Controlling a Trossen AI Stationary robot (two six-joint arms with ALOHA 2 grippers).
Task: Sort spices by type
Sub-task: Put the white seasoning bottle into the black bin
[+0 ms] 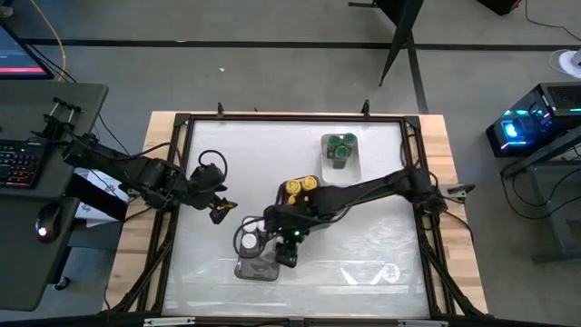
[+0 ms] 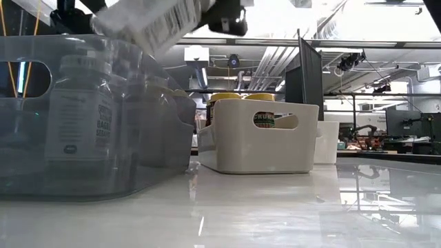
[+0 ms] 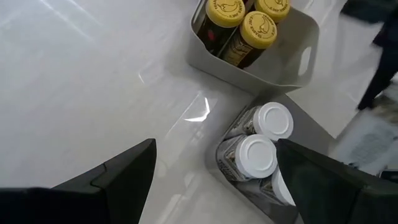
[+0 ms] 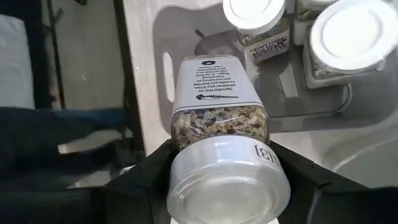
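Your right hand [image 4: 221, 186] is grasping a white-lidded spice jar [image 4: 217, 106] by its lid end, and the jar's long axis is pointing away from the hand, base first, toward the clear tray [image 4: 186, 37]. That tray is lying directly beyond and below the jar, so the coming move looks like a short lowering into the bare part of its floor, beside the white-lidded jars [image 3: 258, 155] already standing in it. Your left hand [image 3: 211, 180] is hanging released, fingers spread wide, just beside the clear tray and holding nothing; the right one is clearly the nearer. Just beyond the clear tray, the white tray [image 3: 261, 71] is holding yellow-lidded jars [image 3: 258, 31]. Farther off again, a third tray [image 1: 340, 162] is holding the green-lidded jars [image 1: 340, 145].
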